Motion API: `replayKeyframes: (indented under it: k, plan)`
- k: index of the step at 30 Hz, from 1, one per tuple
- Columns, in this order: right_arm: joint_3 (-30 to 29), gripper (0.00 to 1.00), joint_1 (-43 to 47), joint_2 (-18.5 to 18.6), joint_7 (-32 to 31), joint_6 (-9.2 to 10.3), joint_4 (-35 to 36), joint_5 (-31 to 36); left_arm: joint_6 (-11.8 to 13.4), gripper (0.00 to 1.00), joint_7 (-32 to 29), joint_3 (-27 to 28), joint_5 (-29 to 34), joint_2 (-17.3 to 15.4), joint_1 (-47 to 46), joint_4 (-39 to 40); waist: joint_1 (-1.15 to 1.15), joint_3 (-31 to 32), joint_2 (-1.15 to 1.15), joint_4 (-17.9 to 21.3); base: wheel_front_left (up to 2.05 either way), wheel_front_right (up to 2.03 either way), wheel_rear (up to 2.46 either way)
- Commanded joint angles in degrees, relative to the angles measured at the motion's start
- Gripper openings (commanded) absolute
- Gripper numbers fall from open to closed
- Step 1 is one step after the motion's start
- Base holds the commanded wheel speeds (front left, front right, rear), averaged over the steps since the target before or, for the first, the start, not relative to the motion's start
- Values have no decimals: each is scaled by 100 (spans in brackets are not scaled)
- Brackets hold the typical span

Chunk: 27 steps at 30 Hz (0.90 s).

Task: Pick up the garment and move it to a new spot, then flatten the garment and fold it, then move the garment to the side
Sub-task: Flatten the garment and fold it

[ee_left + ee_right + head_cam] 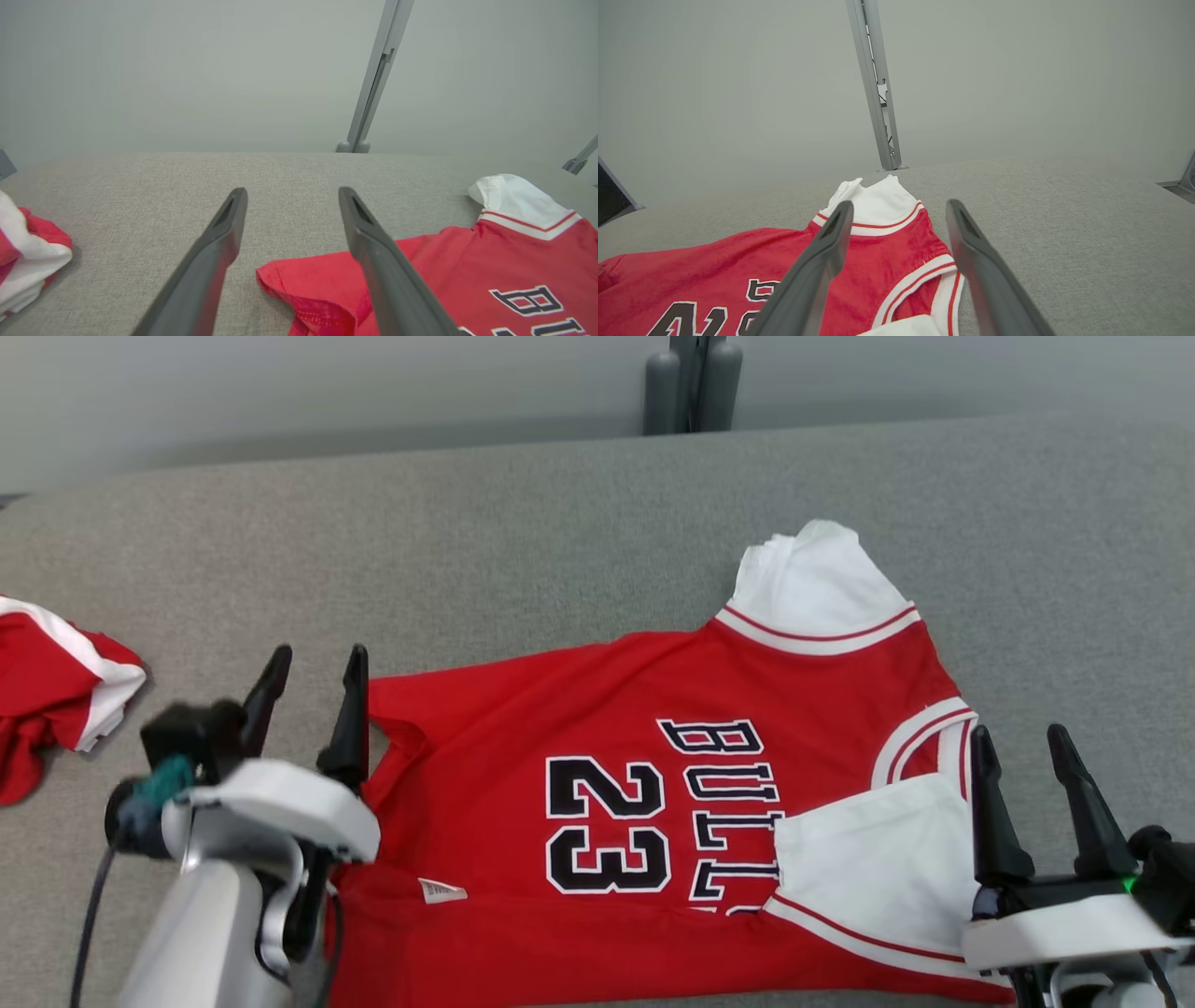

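Red-and-white basketball jersey lies spread on grey fabric-covered table.
Left gripper and right gripper gape empty; plain grey wall, metal post behind.

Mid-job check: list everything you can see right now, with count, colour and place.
jersey: one, red with white sleeves and black 23, spread on the table, middle to right
bunched garment: one, red and white, table's left edge
table: one, grey fabric top, under both garments
post: one, grey, behind the table's far edge
left pincer: one, dark fingers, open, at the jersey's left end
right pincer: one, dark fingers, open, beside the near white sleeve
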<state>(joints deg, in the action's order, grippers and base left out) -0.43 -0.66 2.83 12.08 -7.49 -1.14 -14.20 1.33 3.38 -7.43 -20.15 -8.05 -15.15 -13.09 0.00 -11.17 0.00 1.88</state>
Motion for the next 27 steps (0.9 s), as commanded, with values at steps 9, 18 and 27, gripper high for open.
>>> replayKeyframes:
  k: [9,18,27]
  plan:
    - [190,100,-361,21,161,-1,-225,-113,-388,100,-1177,-29,-461,-186,-1043,-1392,0,-527,0,269,0,0,0]
    - [152,100,-468,22,238,-1,-412,-151,-575,0,-1486,1,-783,-220,-1276,-2023,0,-596,0,330,0,0,0]
    - [-38,100,-888,144,284,-1,-620,-177,-597,0,-1186,-38,-734,-283,-1445,-1956,0,-665,0,270,0,0,0]
